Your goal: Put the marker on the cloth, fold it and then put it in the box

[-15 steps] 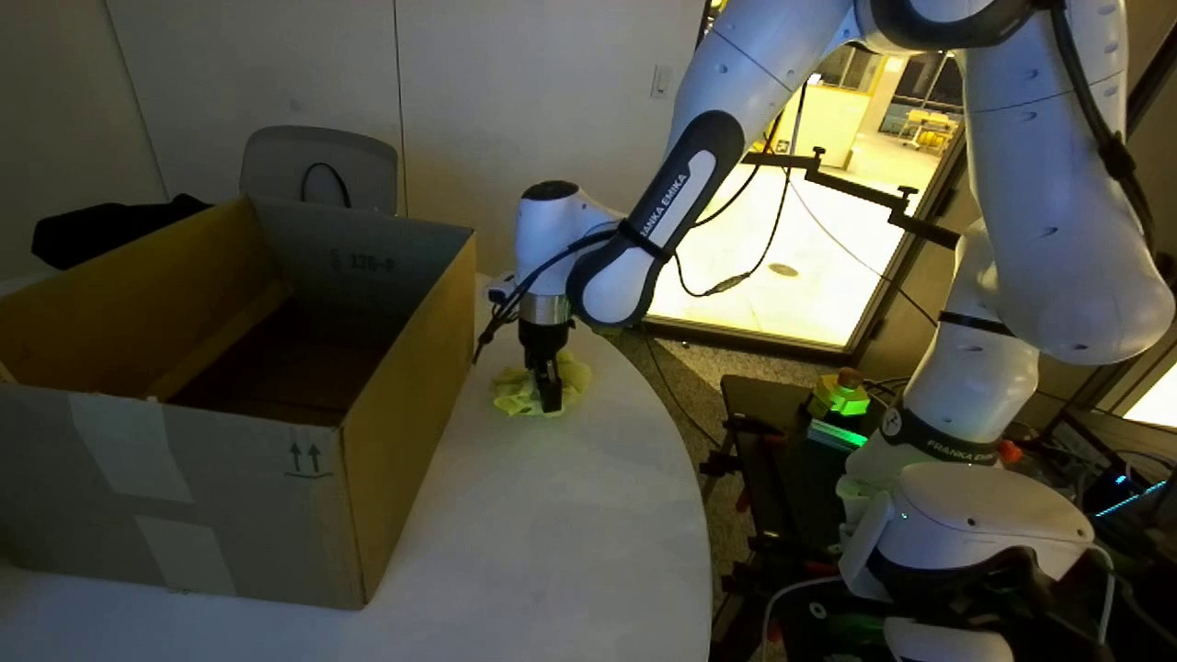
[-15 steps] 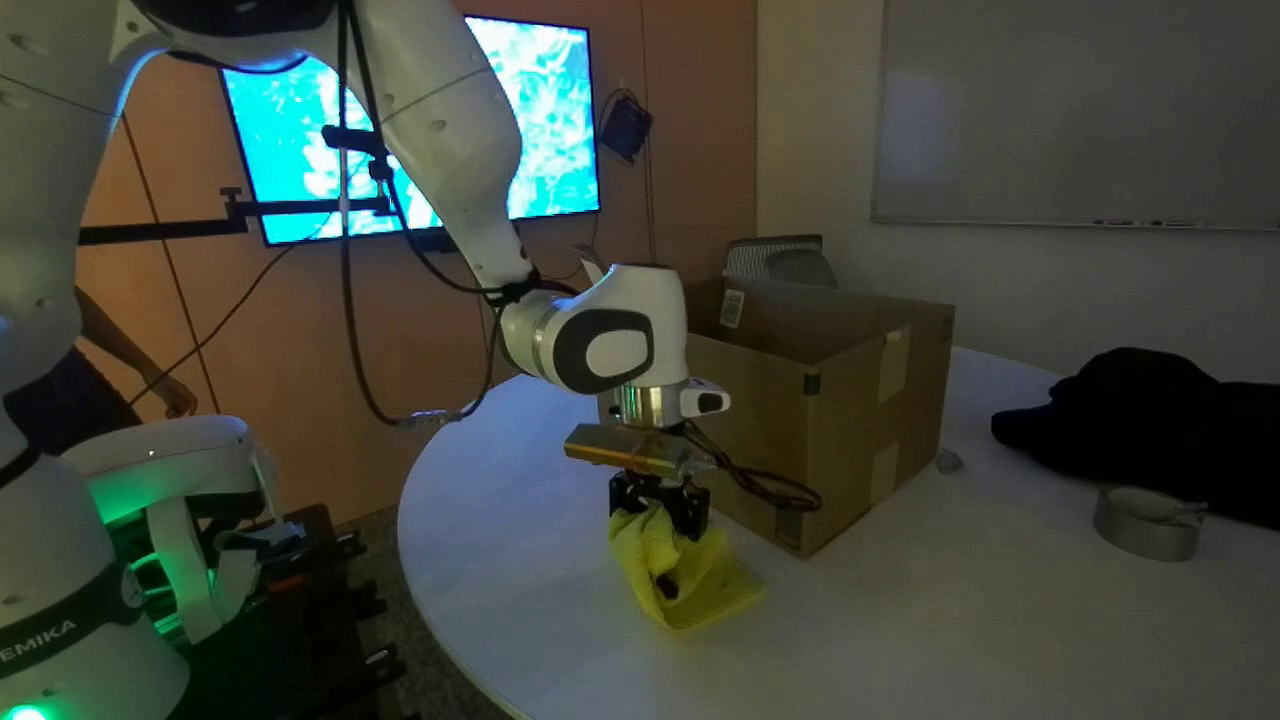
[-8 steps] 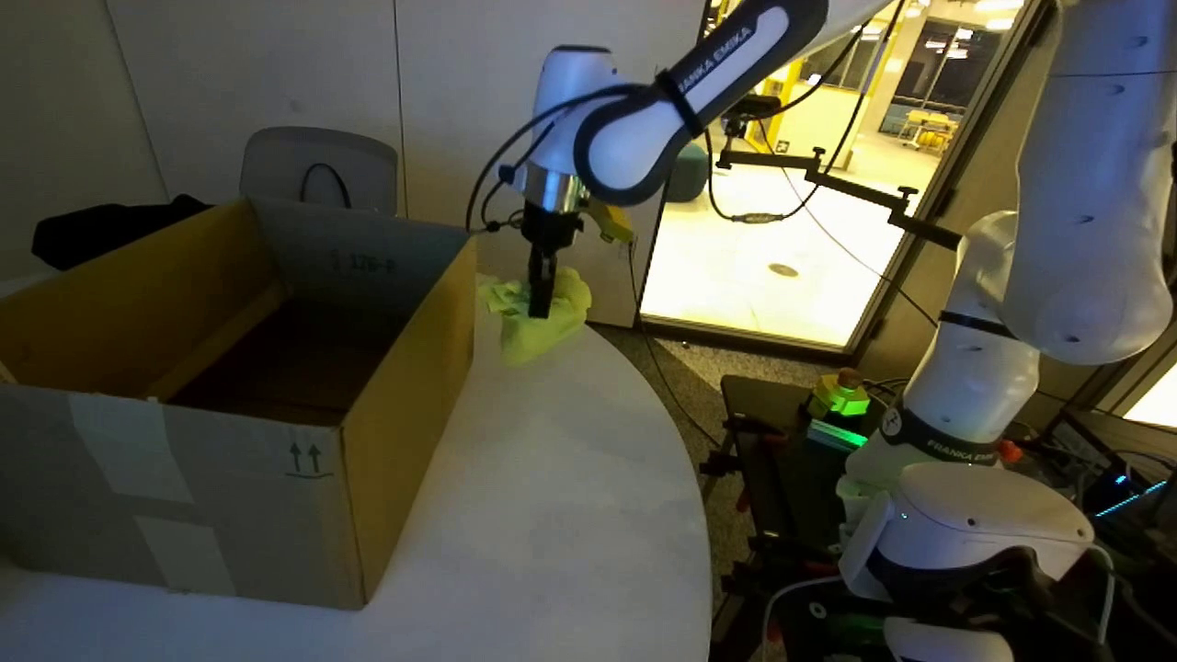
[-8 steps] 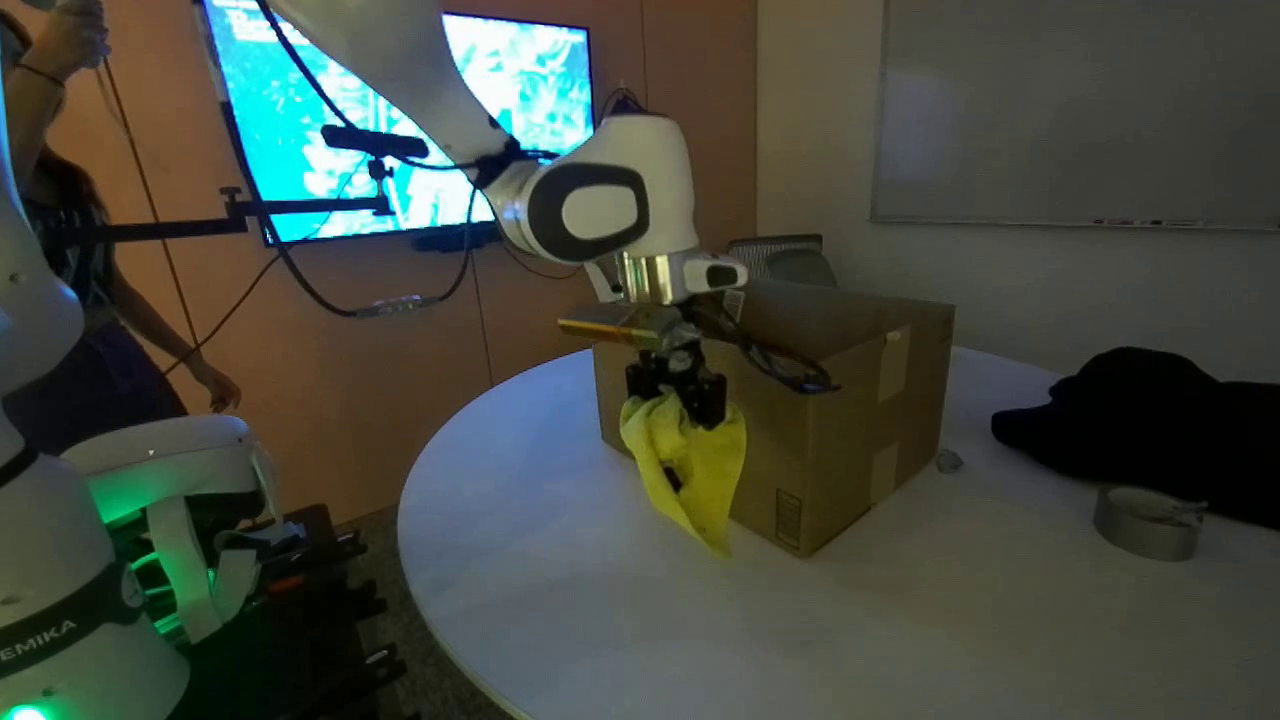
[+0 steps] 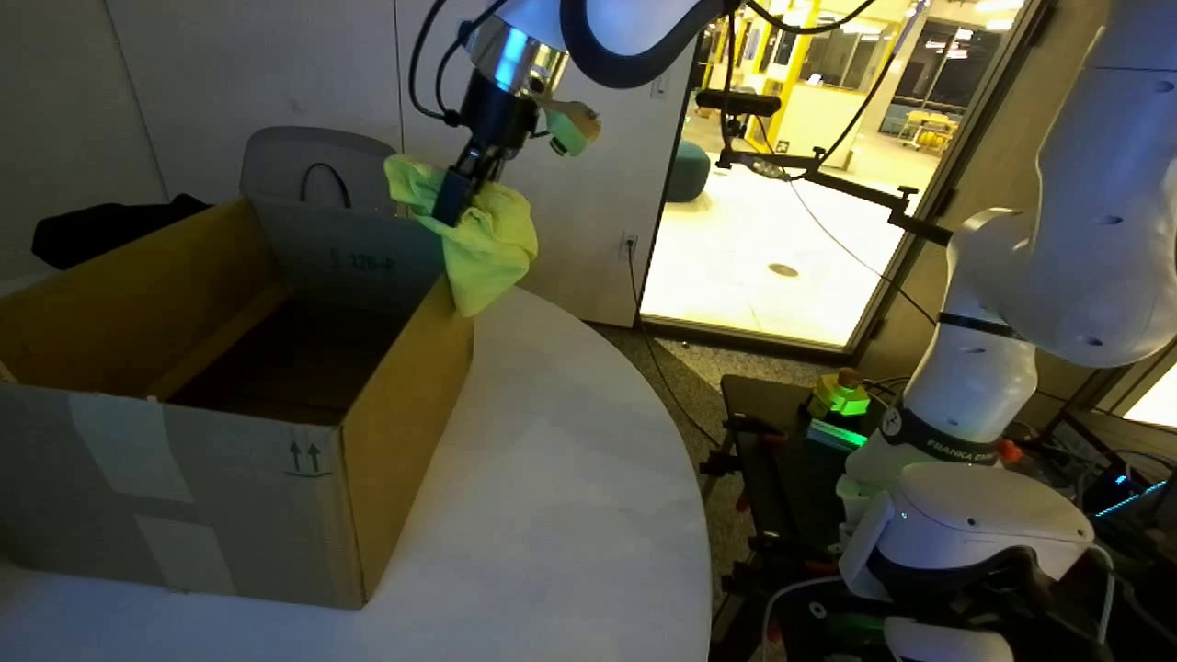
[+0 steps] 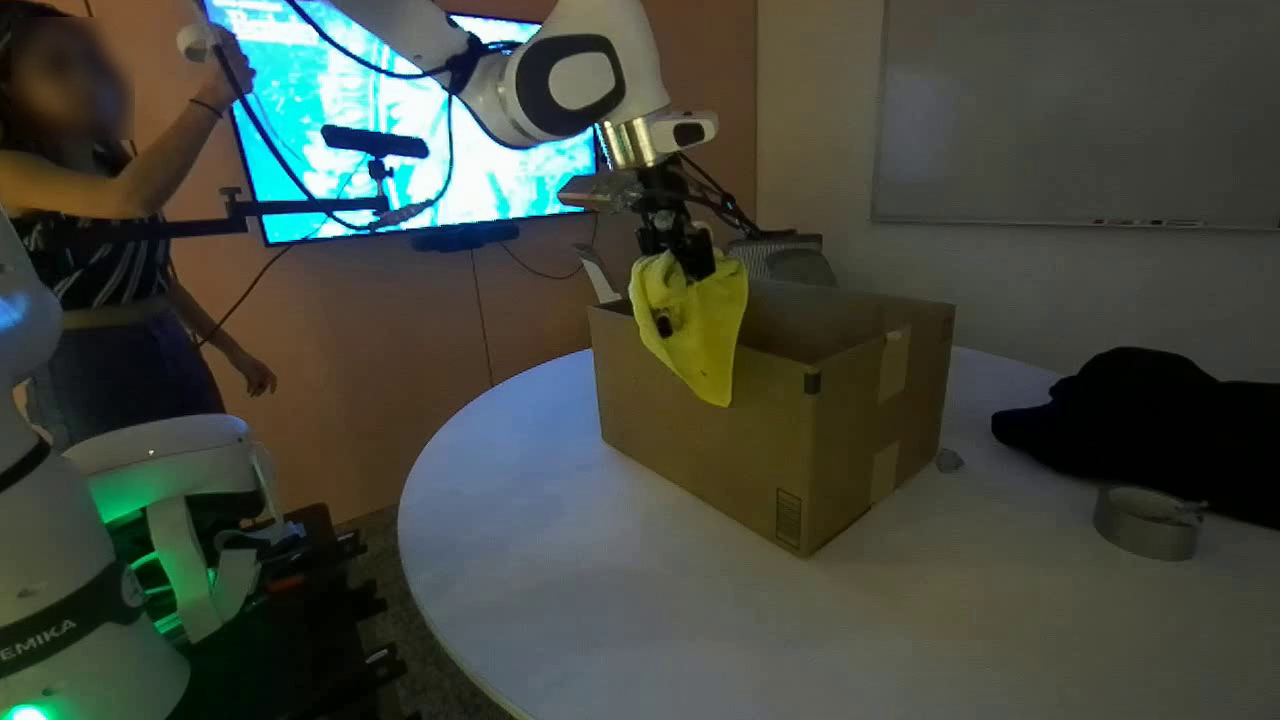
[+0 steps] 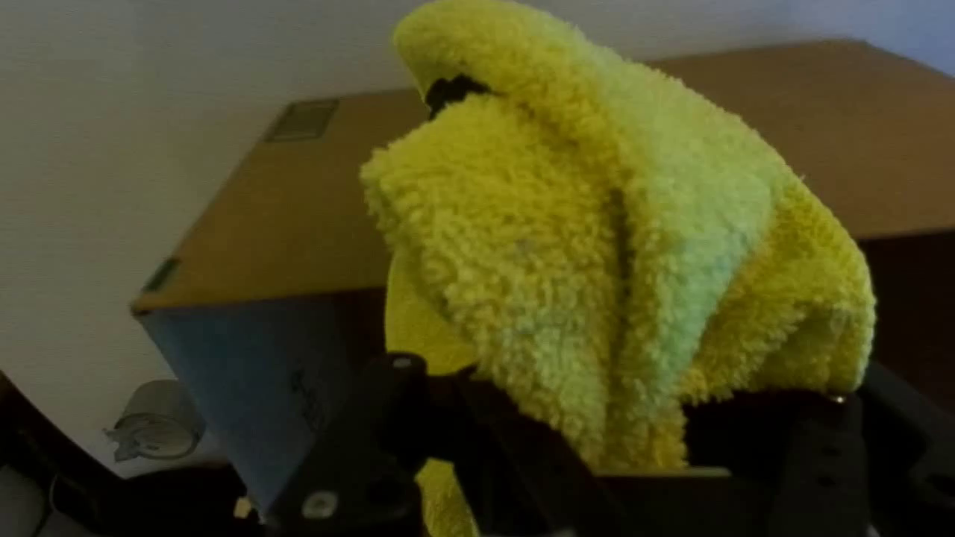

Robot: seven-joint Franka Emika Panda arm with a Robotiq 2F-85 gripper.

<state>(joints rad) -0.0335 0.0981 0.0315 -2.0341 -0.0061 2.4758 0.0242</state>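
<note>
The surface (image 6: 620, 570) carries the box (image 5: 409, 432), which has not moved. The cloth (image 5: 492, 248) has been lifted from beside the box to the height of its rim; its lower corner hangs below that rim, apparently outside the box. Contact between cloth and box cannot be determined. I judge the folding complete and the transfer into the box under way, release not yet due. The pincer (image 6: 673, 262) is clenched on the gathered cloth, above the box's rim. Before release, I would raise and advance it until the hanging corner clears the box's rim; the corner may otherwise catch.

The box's inner floor (image 5: 299, 363) shows in an exterior view, where the smallest item, the marker (image 6: 664, 325), does not. Its dark end, as I judge it, protrudes from a cloth fold near the box's rim in an exterior view and in the wrist view. I cannot confirm how firmly the cloth retains it; treat a drop beside the box as possible.
</note>
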